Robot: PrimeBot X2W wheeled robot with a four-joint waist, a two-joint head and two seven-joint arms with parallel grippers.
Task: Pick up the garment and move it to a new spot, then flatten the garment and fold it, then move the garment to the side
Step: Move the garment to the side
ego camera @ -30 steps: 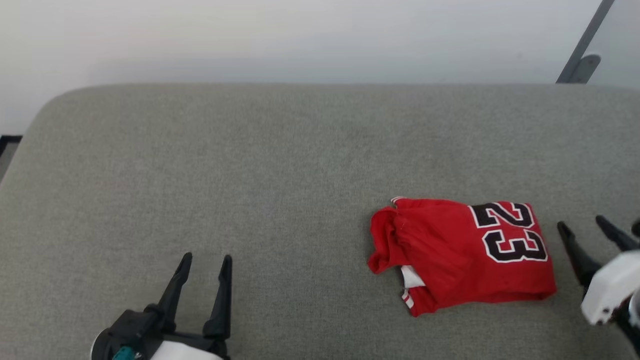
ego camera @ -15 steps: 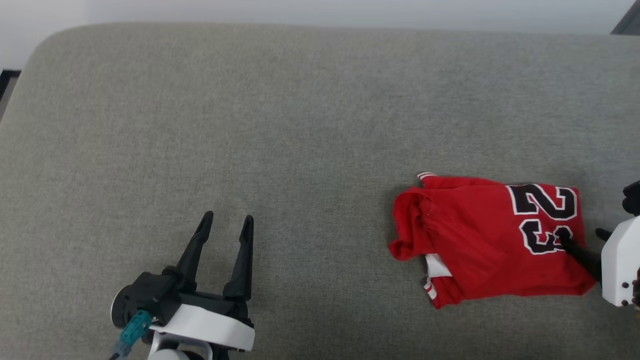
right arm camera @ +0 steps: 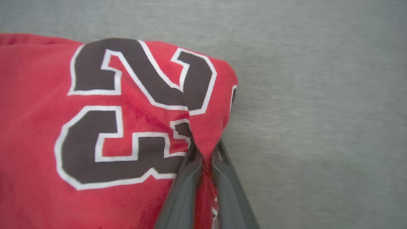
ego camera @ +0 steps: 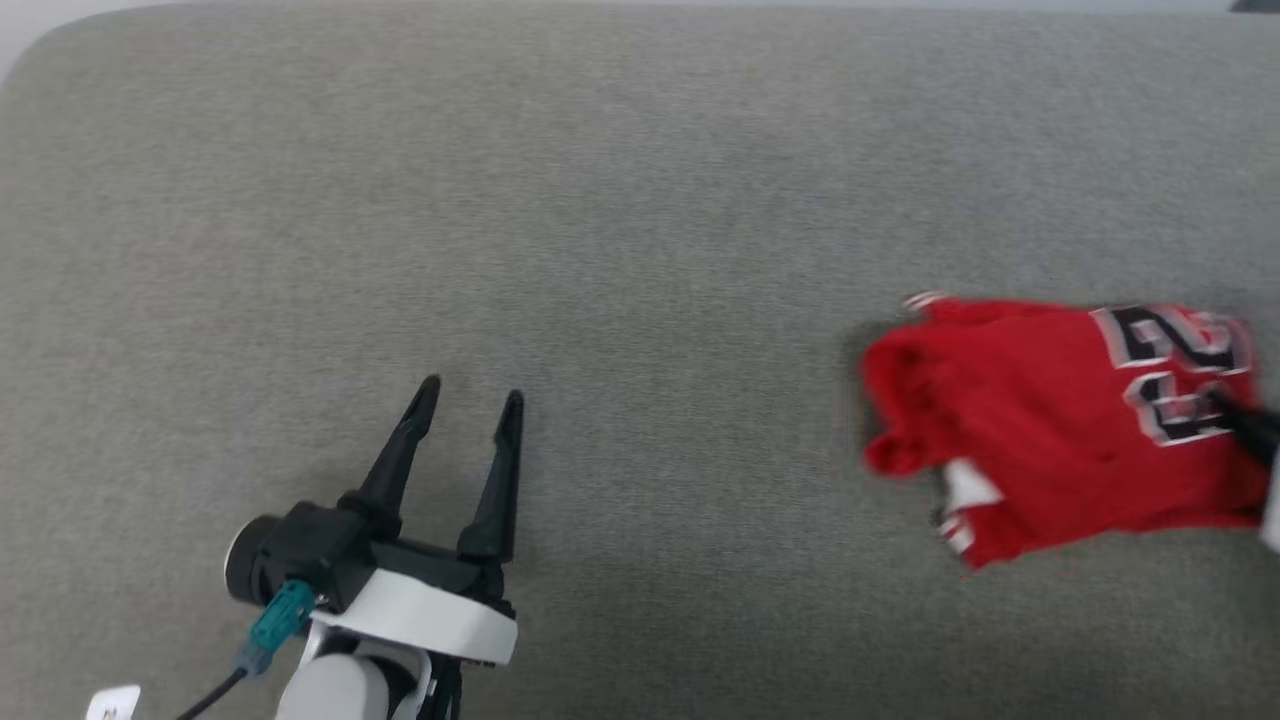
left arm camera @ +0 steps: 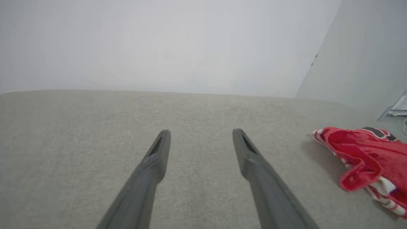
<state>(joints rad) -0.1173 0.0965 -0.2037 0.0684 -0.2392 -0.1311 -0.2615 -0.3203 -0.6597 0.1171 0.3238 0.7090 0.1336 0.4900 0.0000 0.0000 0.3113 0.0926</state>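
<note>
The garment (ego camera: 1050, 430) is a folded red jersey with black white-outlined numbers, lying at the right of the grey padded surface (ego camera: 620, 220). White sleeve cloth and striped trim peek out at its near left corner. My right gripper (right arm camera: 205, 149) is shut on a pinch of the garment (right arm camera: 127, 105) at its right edge, beside the numbers; in the head view one dark finger (ego camera: 1245, 425) reaches in from the right border. My left gripper (ego camera: 470, 395) hovers open and empty at the lower left, far from the garment (left arm camera: 365, 156).
The grey padded surface stretches wide to the left and behind the garment. A pale wall (left arm camera: 159, 44) rises beyond its far edge. A teal connector and cable (ego camera: 270, 625) hang off my left wrist.
My right gripper moved in from the right and shut on the garment's right edge. The camera has tilted down and shifted, so the garment sits farther right in view. The left gripper stays open.
</note>
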